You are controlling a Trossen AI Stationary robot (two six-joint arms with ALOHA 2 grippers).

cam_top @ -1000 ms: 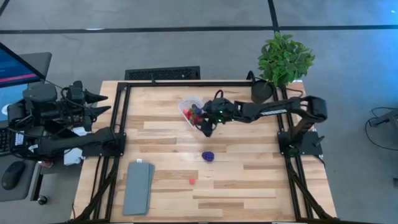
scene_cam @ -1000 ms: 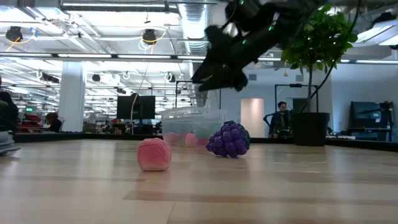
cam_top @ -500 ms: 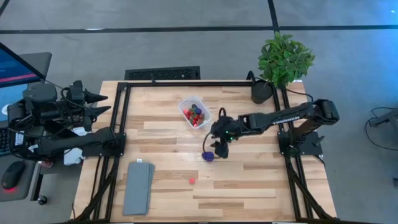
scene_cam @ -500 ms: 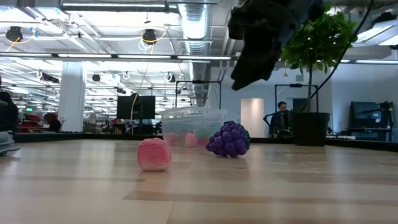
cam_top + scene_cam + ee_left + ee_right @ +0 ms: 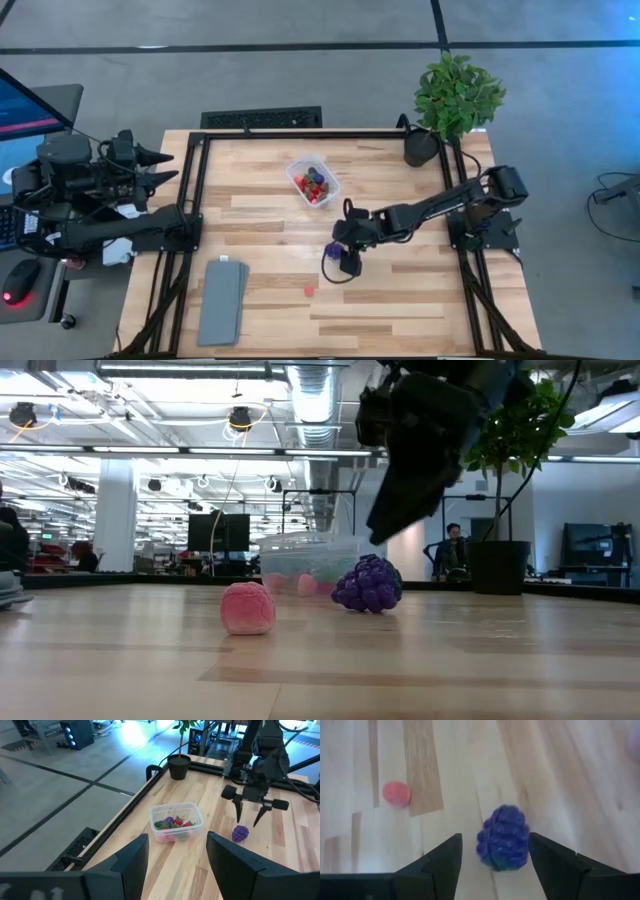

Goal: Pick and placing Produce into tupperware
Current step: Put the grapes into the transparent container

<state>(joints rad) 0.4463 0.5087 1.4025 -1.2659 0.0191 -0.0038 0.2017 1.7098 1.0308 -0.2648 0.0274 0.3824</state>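
The clear tupperware stands at the table's far middle with several red, green and purple produce pieces inside. A purple grape cluster lies on the wood nearer the front, and a small pink piece lies nearer still. My right gripper hangs open just above the grape cluster, slanting down, one finger on either side of it without touching. My left gripper waits open, raised at the table's left edge.
A flat grey slab lies at the near left. A potted plant stands at the far right corner. Black frame rails run along the left, far and right sides. Bare wood lies between the grape cluster and the tupperware.
My right gripper has swung from over the tupperware toward the table's near edge, sunk lower and tipped further down, ending above the grape cluster. The grape cluster and pink piece have stayed where they were.
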